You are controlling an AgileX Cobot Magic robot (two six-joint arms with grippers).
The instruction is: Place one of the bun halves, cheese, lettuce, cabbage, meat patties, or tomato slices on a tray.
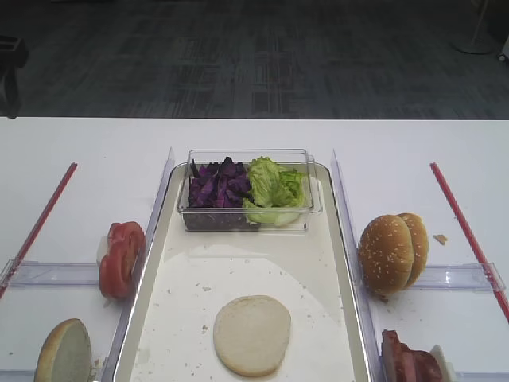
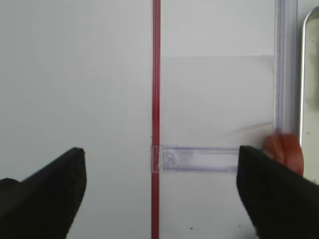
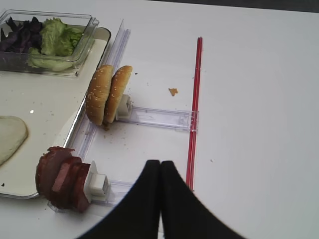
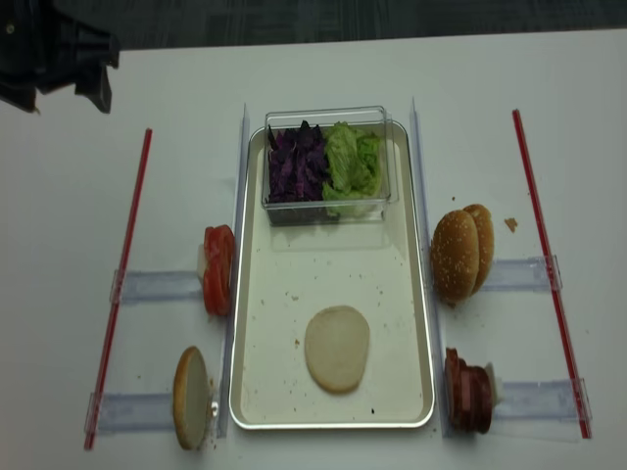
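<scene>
Left claw (image 2: 159,184) spread wide, holding nothing, over bare table; tomato slices (image 2: 284,152) at my 3 o'clock, just beside right finger. Right claw (image 3: 160,172) partly open, empty; meat patties (image 3: 62,184) at 9 o'clock, near. Bun half (image 1: 252,334) lies flat on tray (image 1: 338,231), well apart from both claws.

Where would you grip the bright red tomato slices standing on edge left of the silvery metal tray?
Probably from above, jaws across the stack's flat outer faces: the bright red tomato slices stand on edge in a clear plastic holder, leaving their rounded top edge free. The silvery metal tray sits close on their right, so a sideways approach looks cramped.
</scene>
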